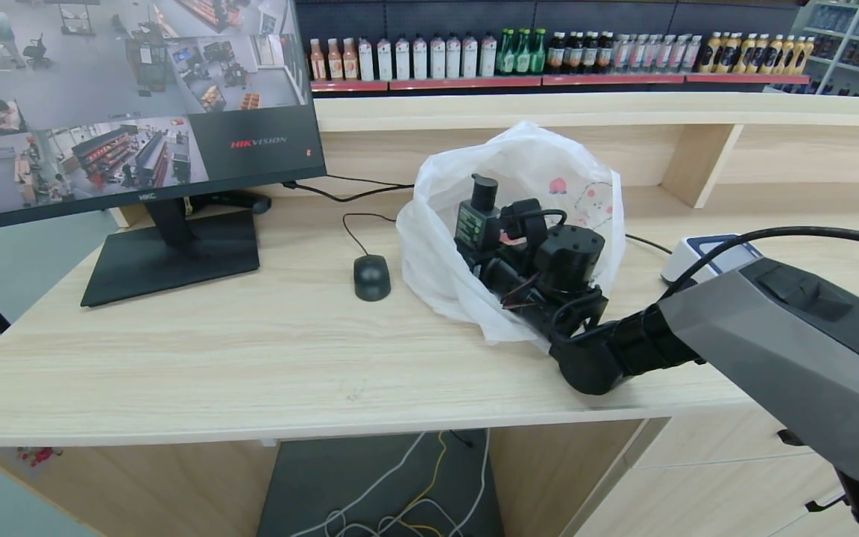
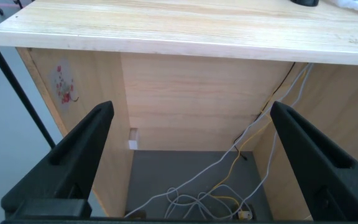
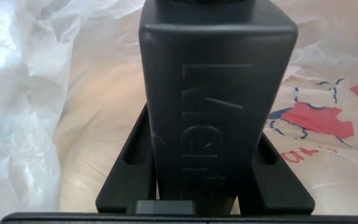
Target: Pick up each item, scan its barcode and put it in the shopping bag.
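The right gripper (image 1: 486, 237) holds a dark bottle (image 3: 219, 106) in its fingers inside the shopping bag (image 1: 435, 257). The left gripper (image 2: 191, 113) has open fingers.

Head: aimed down over the counter (image 1: 250, 358) from above.
Left wrist: held low, faced at the counter's front.
Right wrist: held close inside the shopping bag (image 3: 23, 93).
Shared with head: counter; shopping bag.

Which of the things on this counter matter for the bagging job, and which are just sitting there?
Job: shopping bag; dark bottle, held inside it by the right gripper; scanner.
Lying about: monitor; mouse; shelf bottles.
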Controlling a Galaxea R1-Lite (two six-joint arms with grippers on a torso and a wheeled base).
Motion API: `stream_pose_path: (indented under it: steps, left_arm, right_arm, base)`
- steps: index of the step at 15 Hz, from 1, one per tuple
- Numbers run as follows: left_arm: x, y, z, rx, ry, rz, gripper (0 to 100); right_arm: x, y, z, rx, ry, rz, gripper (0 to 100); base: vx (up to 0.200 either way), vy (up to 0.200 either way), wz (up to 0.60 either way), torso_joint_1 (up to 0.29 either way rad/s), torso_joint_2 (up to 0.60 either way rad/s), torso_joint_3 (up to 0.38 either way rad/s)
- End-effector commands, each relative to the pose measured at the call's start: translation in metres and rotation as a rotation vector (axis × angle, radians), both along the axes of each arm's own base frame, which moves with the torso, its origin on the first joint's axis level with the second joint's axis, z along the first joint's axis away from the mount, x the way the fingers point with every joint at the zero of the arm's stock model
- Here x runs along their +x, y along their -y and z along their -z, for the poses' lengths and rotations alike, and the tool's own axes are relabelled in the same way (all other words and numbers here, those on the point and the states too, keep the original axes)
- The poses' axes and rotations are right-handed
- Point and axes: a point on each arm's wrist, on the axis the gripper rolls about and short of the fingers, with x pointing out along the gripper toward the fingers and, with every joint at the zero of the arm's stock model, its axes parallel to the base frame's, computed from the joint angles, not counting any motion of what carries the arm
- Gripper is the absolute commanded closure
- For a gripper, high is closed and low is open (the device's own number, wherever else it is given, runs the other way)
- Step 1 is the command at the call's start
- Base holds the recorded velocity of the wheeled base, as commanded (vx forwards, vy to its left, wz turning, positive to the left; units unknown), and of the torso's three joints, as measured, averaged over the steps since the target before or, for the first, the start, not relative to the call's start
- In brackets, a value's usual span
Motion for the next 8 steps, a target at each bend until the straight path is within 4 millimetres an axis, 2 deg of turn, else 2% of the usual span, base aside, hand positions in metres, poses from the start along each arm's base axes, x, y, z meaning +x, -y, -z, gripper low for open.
stream_pose_path:
  steps: [1,8]
  left_arm:
    - [0.0,0.0,0.0,0.0,0.0,0.0,0]
    - [0.0,0.0,0.0,0.0,0.0,0.0,0]
  right_arm:
    - [-0.0009,0.0003,0.0034,-0.006,0.0,0.0,0]
    - [-0.005,0.0025,-0.001,0.019,0.055,-0.003,0]
  base:
    - [0.0,0.0,0.0,0.0,0.0,0.0]
    - [0.0,0.0,0.0,0.0,0.0,0.0]
